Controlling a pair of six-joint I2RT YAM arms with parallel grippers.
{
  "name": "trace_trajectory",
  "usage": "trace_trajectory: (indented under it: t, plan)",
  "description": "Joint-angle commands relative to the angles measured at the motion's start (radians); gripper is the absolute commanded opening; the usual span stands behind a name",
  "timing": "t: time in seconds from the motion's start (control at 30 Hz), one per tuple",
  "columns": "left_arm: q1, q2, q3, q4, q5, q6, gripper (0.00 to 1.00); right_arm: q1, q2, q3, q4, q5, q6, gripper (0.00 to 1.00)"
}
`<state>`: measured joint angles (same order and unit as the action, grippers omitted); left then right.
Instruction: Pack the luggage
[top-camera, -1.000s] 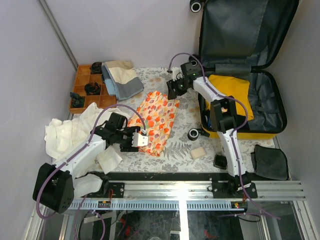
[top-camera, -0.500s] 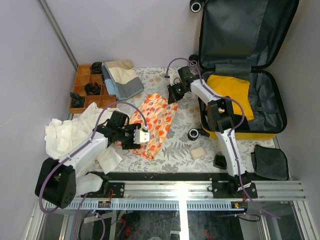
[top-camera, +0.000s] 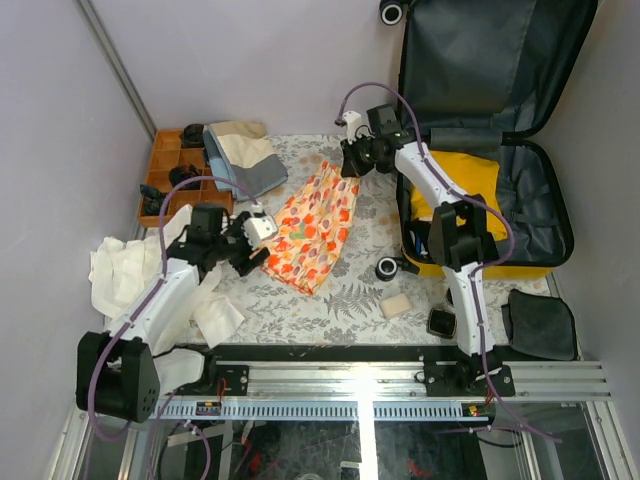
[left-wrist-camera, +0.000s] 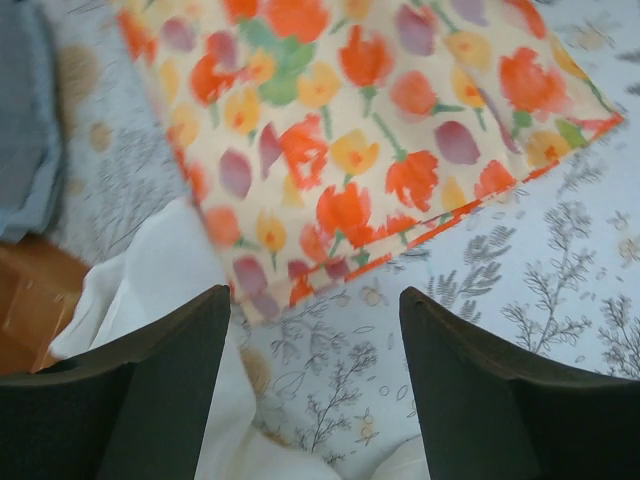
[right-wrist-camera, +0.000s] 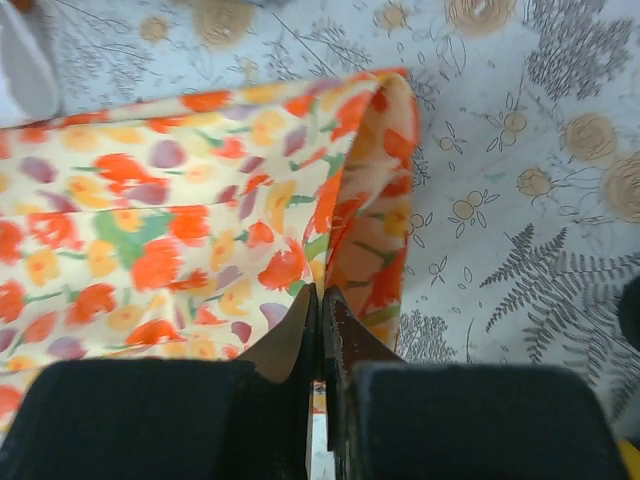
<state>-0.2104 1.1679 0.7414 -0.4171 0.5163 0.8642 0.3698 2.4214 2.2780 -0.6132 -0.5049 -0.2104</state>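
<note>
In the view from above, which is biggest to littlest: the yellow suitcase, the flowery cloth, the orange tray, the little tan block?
1. Open yellow hard-shell suitcase with dark lining.
2. The orange-flowered cloth and orange compartment tray look alike in size; the tray is partly covered, so unranked.
3. Small tan rectangular block.

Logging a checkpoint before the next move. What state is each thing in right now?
Suitcase: open, lid standing up.
Yellow garment: lying inside the suitcase.
Floral cloth: far corner pinched and lifted, the rest on the table.
Right gripper: shut on the floral cloth.
Left gripper: open, holding nothing, above the cloth's near edge.
White cloth: crumpled.
</note>
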Motion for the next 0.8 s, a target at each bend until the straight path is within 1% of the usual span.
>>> trace_trajectory:
  t: [0.0, 0.23, 0.4, 0.5, 0.6, 0.7, 0.77]
  plan:
    - [0.092, -0.053, 0.036, 0.084, 0.037, -0.17, 0.68, 0.059, -0.19, -0.077, 0.041, 0.018, -0.064, 0.0]
    - [0.201, -0.078, 0.022, 0.072, -0.033, -0.273, 0.68, 0.21, -0.366, -0.32, 0.098, 0.078, -0.105, 0.0]
    - [0.262, -0.066, 0.02, 0.096, -0.089, -0.384, 0.68, 0.346, -0.428, -0.494, 0.155, 0.134, -0.127, 0.0]
    - [0.303, -0.04, 0.028, 0.097, -0.108, -0.454, 0.68, 0.424, -0.438, -0.54, 0.179, 0.165, -0.126, 0.0]
    - [0.327, 0.003, 0.066, 0.019, -0.078, -0.497, 0.65, 0.482, -0.436, -0.553, 0.189, 0.182, -0.112, 0.0]
    - [0.329, 0.021, 0.087, -0.063, -0.017, -0.531, 0.6, 0.499, -0.434, -0.565, 0.208, 0.186, -0.081, 0.0]
    - [0.328, 0.033, 0.089, -0.102, 0.019, -0.601, 0.59, 0.5, -0.432, -0.565, 0.212, 0.201, -0.07, 0.0]
